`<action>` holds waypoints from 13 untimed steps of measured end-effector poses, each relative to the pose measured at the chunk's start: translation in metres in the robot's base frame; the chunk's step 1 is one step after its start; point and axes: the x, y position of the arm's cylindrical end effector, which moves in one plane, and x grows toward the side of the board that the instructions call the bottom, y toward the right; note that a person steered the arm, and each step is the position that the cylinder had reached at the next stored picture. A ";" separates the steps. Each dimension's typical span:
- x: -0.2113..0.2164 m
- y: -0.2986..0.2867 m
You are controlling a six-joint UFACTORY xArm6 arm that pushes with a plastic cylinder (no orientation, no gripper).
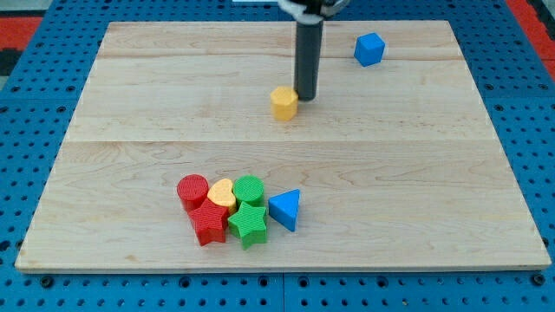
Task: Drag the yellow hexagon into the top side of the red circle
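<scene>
The yellow hexagon [284,102] sits on the wooden board, above the middle. My tip [305,97] touches its right side. The red circle [192,190] stands at the left end of a cluster near the view's bottom, well below and left of the hexagon. The rod rises straight up to the view's top edge.
Tight against the red circle are a yellow heart [222,193] and a red star-like block; further right are a green circle [249,188], a green star [248,224] and a blue triangle [285,209]. A blue cube [368,48] lies at the view's top right.
</scene>
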 end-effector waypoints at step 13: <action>0.025 -0.092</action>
